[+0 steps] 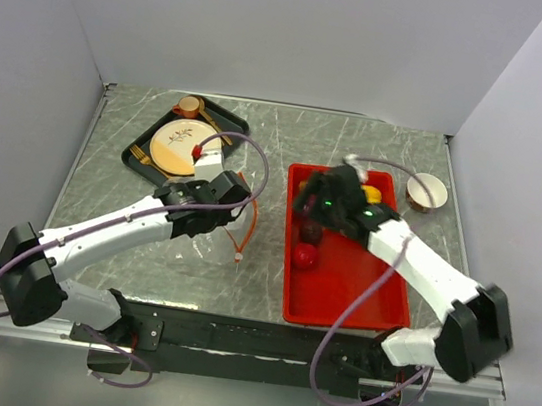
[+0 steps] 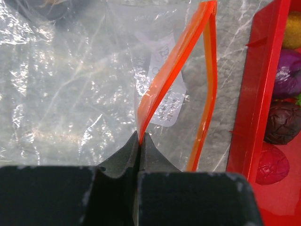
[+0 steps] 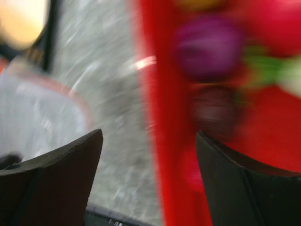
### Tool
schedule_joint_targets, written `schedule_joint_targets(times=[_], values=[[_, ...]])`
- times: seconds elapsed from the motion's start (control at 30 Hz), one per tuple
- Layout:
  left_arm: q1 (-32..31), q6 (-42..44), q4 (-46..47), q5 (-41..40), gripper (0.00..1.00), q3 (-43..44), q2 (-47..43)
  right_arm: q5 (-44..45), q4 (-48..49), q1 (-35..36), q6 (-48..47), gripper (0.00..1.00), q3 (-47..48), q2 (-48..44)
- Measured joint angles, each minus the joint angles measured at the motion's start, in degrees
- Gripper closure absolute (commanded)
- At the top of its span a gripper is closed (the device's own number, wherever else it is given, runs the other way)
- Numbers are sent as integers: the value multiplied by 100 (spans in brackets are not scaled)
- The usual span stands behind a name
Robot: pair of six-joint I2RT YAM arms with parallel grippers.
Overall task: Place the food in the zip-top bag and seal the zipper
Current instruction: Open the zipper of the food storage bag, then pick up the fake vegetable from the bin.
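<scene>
We pinch the floppy zip-top bag [image 2: 70,84] by its stiffer zipper [image 2: 174,61] with the left end effector [image 2: 139,143]. The right end effector [image 3: 148,155] hangs released near the food [image 2: 283,123], probably light and slick, best gripped midbody.

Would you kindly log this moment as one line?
left claw: shut on zipper | right claw: open over red tray | food: in tray

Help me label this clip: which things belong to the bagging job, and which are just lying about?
Job: zip-top bag, its zipper pinched by the left gripper, food in the red tray.
Lying about: patterned plate, black tray, small cup, white bowl.
</scene>
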Motion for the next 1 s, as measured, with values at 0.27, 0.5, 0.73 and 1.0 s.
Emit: schedule_joint_targets(times=[0.27,0.5,0.73,1.0], values=[[0,144,256,149,99,-107,-26,717,-800,-1067,219,0,-380,-907],[2,297,361,240,99,-107,-26,748,-1128,-1296,155,0,-236,-302],[2,428,417,286,99,-107,-118,654,-1029,-1871,487,0,-566,-378],[2,492,494,382,99,-107,-190,387,-680,-2549,831,4,-791,-52]])
